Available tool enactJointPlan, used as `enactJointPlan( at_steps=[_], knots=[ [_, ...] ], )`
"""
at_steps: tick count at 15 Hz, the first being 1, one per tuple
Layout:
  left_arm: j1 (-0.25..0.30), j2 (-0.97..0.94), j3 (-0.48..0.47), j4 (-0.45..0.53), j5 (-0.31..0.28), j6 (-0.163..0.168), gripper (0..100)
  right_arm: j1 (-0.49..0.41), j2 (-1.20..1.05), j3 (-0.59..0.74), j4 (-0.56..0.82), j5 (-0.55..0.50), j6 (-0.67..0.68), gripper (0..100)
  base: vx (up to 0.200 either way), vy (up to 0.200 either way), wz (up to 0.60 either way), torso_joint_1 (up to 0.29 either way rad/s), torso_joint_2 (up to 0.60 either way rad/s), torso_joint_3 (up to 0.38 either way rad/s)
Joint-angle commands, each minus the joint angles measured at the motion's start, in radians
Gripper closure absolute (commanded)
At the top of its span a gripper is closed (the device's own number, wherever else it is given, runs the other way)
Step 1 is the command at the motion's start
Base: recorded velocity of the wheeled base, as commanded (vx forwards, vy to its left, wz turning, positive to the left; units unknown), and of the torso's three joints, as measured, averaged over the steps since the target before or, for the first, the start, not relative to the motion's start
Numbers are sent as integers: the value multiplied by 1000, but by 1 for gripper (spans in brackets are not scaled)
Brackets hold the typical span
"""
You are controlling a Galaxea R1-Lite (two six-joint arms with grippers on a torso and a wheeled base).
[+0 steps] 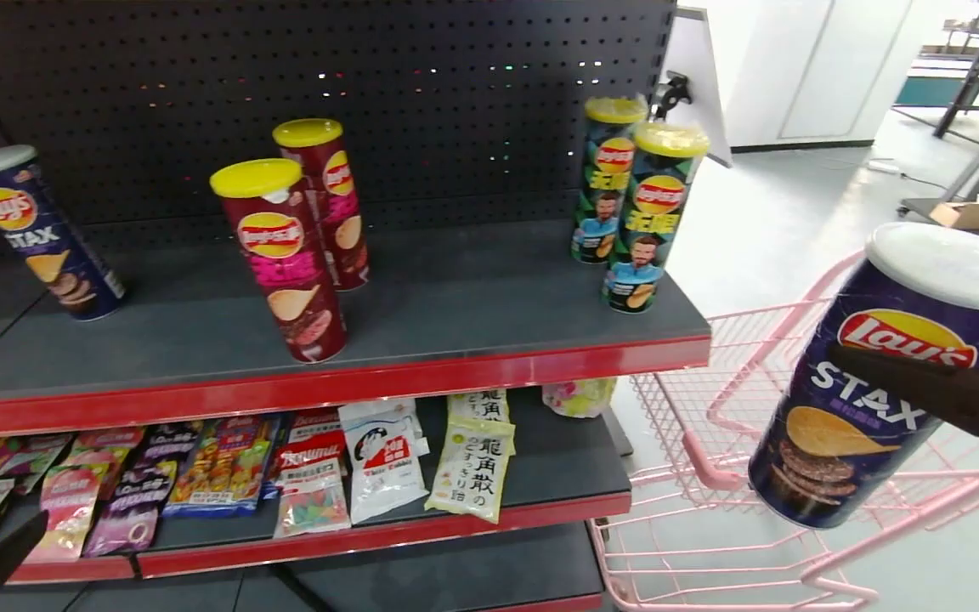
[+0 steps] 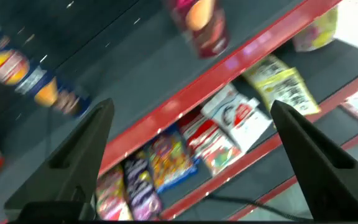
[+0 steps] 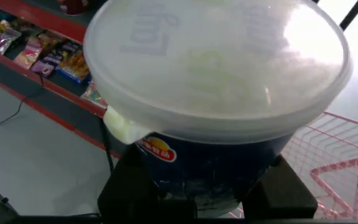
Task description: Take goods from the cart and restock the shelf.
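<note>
The right gripper clasps one dark-blue cardboard crisp tube with a white plastic lid, tilted above the pink wire cart. On the grey top shelf stand five tubes: one matching blue tube, two maroon tubes and two green-patterned tubes. The left gripper is spread and empty, seemingly near the lower shelf.

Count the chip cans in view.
6. Top shelf: shelf blue can far left, front red can and rear red can mid-shelf, front green can and rear green can at its right end. Held blue can in the right gripper, by the cart.
</note>
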Motion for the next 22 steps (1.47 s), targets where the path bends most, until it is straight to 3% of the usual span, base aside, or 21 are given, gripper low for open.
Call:
enactJointPlan(
  at_steps=[1,6,10,18,22],
  knots=[
    [2,1,-2,0,1,0,0,1,2,6,0,0,-1,100,0,0,600,-2,-2,7],
    [0,0,-1,1,1,0,0,2,-21,35,-2,5,-4,100,0,0,120,1,2,0],
    [0,-2,-1,1,1,0,0,2,-44,49,0,71,6,100,0,0,0,0,0,0],
    [0,-2,-1,1,-1,-1,0,-4,-64,109,-2,72,-48,100,0,0,0,0,0,0],
    [0,1,4,1,2,-1,0,1,-70,110,-3,78,-44,100,0,200,0,2,0,1]
  ],
)
